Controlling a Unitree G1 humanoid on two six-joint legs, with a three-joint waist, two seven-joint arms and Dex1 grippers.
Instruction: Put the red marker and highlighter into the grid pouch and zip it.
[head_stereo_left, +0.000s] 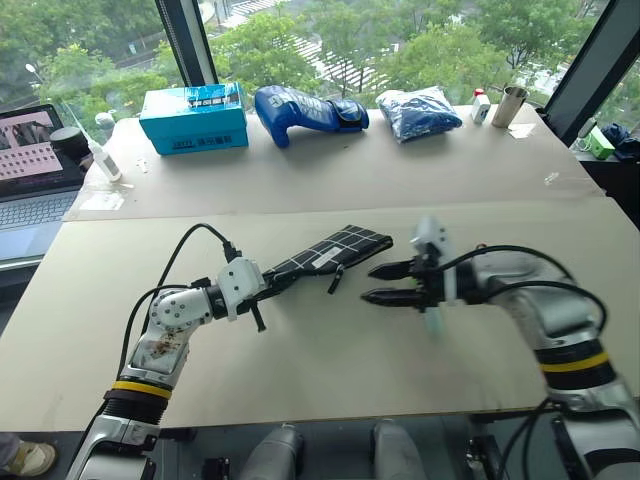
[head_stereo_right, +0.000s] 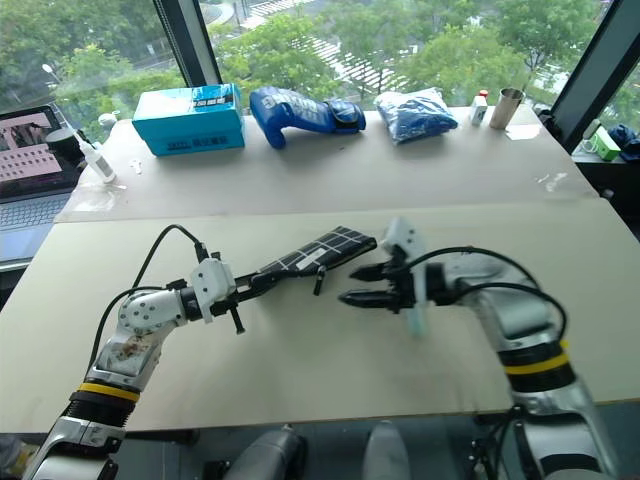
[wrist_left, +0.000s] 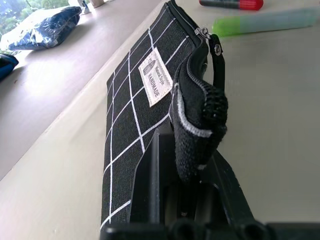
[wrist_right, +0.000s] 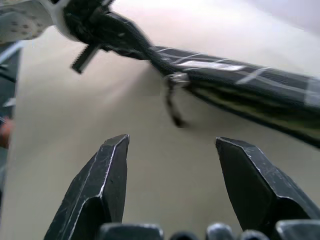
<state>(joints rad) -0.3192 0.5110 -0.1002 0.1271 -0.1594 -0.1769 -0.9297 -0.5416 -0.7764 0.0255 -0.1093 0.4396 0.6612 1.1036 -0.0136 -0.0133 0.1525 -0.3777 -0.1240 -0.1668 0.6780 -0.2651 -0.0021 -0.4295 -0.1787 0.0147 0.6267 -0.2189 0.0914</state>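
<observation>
The grid pouch (head_stereo_left: 335, 250), black with white lines and a small white label (wrist_left: 156, 76), is held off the table at a slant. My left gripper (head_stereo_left: 275, 281) is shut on its near edge, and the zipper edge shows pinched between the fingers (wrist_left: 192, 170). The black zipper pull (wrist_right: 175, 100) dangles from the pouch's edge. My right gripper (wrist_right: 172, 142) is open and empty, a short way right of the pull and pointing at it. The pale green highlighter (wrist_left: 265, 22) and the red marker (wrist_left: 232, 4) lie on the table to the right of the pouch. In the left eye view my right wrist covers most of the highlighter (head_stereo_left: 432, 322).
Along the table's far edge (head_stereo_left: 300, 170) stand a teal box (head_stereo_left: 194, 117), a blue padded object (head_stereo_left: 305, 110), a blue bag (head_stereo_left: 420, 110), a small white bottle (head_stereo_left: 481, 106) and a metal cup (head_stereo_left: 511, 105). An open laptop (head_stereo_left: 35, 160) sits at far left.
</observation>
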